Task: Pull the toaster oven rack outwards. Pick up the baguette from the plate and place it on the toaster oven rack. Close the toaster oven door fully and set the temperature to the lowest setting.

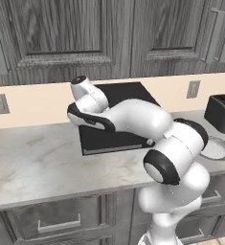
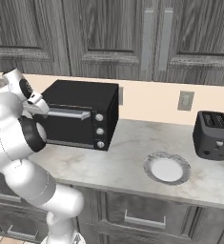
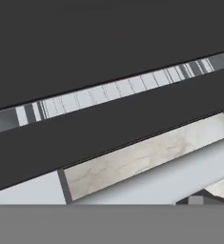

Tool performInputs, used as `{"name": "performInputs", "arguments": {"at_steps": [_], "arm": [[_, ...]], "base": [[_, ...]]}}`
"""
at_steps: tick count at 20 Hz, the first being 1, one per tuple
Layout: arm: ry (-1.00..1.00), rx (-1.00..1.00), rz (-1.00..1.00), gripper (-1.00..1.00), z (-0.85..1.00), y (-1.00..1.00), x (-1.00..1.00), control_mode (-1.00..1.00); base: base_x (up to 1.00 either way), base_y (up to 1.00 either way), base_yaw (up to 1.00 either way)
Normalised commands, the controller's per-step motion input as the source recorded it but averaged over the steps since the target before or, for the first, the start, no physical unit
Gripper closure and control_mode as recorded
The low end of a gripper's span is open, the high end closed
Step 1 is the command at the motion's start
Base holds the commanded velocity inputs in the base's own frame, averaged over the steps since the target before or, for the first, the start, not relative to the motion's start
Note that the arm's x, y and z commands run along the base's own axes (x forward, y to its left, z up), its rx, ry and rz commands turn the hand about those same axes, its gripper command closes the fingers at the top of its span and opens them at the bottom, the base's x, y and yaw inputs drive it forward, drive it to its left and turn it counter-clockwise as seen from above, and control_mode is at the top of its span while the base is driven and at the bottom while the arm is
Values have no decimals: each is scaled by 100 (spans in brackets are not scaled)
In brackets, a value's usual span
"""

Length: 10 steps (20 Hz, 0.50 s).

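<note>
Pincer (image 2: 43,108), jaws spread, sits at the toaster oven door's (image 2: 68,125) silver handle (image 2: 73,114); we should approach squarely before clamping.

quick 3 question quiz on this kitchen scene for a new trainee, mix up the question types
1. True or false: in the right base view, the door of the toaster oven lies folded down flat on the counter.
2. How many round knobs sit in the column on the oven's front?
3. What lies on the counter between the toaster oven and the slot toaster? A) a plate B) a kettle C) a frying pan

Key: 1 false, the door stands upright and looks shut. 2 three. 3 A.
</note>
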Motion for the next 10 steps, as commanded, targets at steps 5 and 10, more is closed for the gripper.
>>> {"name": "performInputs", "arguments": {"at_steps": [5,10], "arm": [[-96,-32,-1,-100,-35,0,91,-100],[-100,-35,0,-100,-38,0,87,-100]], "base": [[0,0,0],[0,0,0]]}}
